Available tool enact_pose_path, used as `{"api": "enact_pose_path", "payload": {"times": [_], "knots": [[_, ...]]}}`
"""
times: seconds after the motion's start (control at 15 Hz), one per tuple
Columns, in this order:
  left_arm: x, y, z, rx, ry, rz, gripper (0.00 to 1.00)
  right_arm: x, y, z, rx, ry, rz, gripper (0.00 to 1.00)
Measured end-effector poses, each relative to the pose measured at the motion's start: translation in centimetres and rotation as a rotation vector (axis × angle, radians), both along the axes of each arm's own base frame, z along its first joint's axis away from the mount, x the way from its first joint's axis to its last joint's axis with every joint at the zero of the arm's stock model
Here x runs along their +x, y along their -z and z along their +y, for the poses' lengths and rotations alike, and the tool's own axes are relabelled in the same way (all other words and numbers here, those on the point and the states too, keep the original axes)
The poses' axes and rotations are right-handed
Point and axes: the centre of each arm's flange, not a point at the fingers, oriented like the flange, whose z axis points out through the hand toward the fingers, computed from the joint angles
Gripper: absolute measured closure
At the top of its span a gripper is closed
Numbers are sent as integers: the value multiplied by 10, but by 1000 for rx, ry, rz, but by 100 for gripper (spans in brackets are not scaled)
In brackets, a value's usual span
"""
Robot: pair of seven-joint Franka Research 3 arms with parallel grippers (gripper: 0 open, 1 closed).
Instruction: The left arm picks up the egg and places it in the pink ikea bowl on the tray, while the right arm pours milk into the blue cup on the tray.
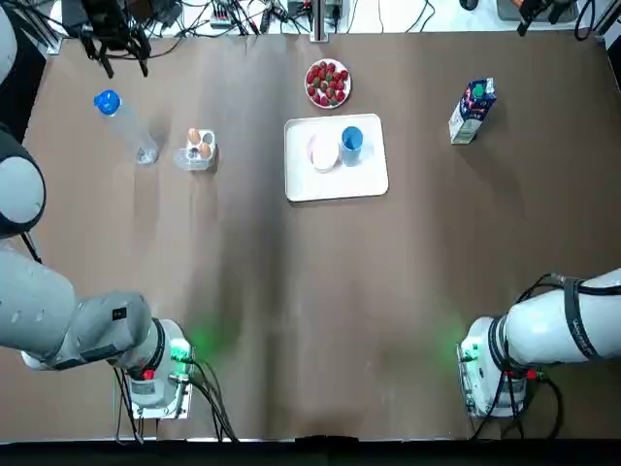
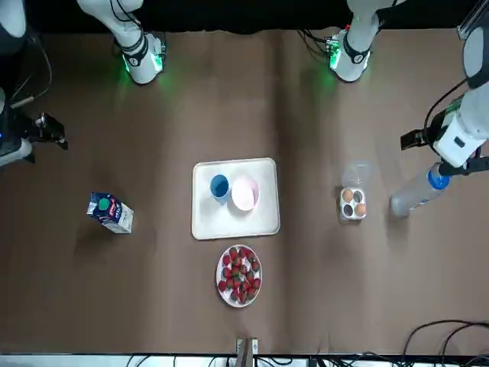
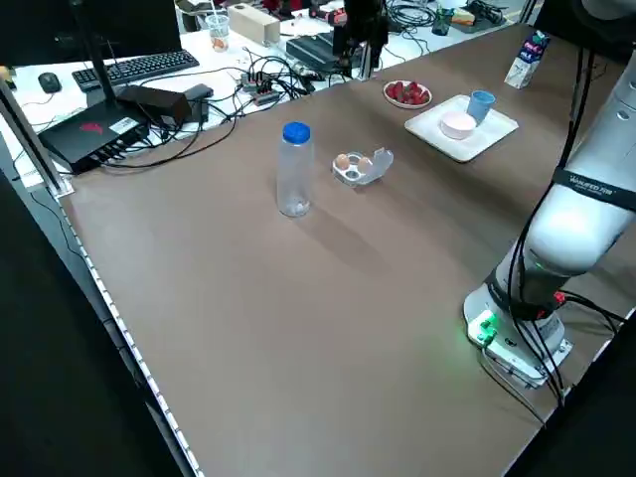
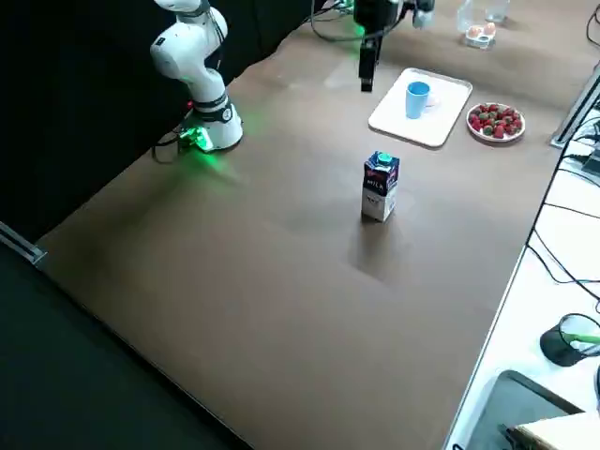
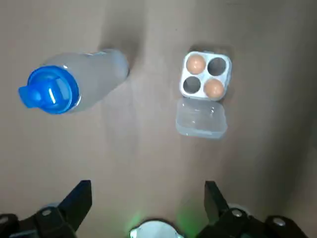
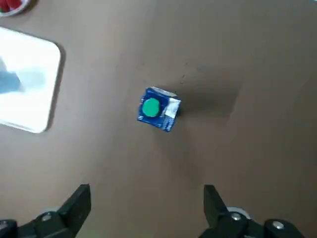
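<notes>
Brown table [image 1: 291, 320]; clock dirs per top view. White tray [image 1: 310, 186] sits nr centre, a bit toward 12. On it: pink bowl [image 1: 323, 151] & blue cup [image 1: 351, 140], both upright, just beside each other, cup at bowl's 3 o'clock. Plate of strawberries [image 1: 328, 83] at tray's 12, near but apart from it. Milk carton [image 1: 473, 111] stands upright w/ green cap on top, at tray's 2 o'clock, well apart. Clear egg box [image 1: 198, 149] at tray's 9 o'clock, lid flipped open; two eggs [image 5: 196, 63] sit in diagonal cells of its four. Water bottle [image 1: 126, 126] w/ blue cap stands upright at egg box's 9 o'clock, near, not touching.

L gripper [image 5: 147, 187]: high over the bottle/egg box area, fingers spread wide, nothing btwn them, well clear of the eggs. R gripper [image 6: 146, 188]: high above milk carton, fingers wide apart, holding nothing; carton untouched on table. Both arm bases at the 6 o'clock edge, green lights on.
</notes>
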Motion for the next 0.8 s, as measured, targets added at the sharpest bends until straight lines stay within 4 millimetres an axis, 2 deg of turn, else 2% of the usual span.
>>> {"api": "enact_pose_path", "payload": {"times": [0.13, 0.33, 0.47, 0.67, 0.8], "knots": [[1, 21, 6, 0, 3, -15, 0, 10, 18, -16, 11, -71, 4, 0], [2, 37, 17, -5, -5, -38, 0, 20, 46, -49, 134, -194, 2, 0], [2, 54, 6, -14, 14, -61, 0, 22, 67, -79, 212, -256, -6, 0], [1, 93, -23, -24, 55, -123, 0, 24, 104, -121, 308, -322, -19, 0], [4, 114, -25, -34, 62, -155, 0, 25, 126, -142, 372, -418, -54, 0]]}}
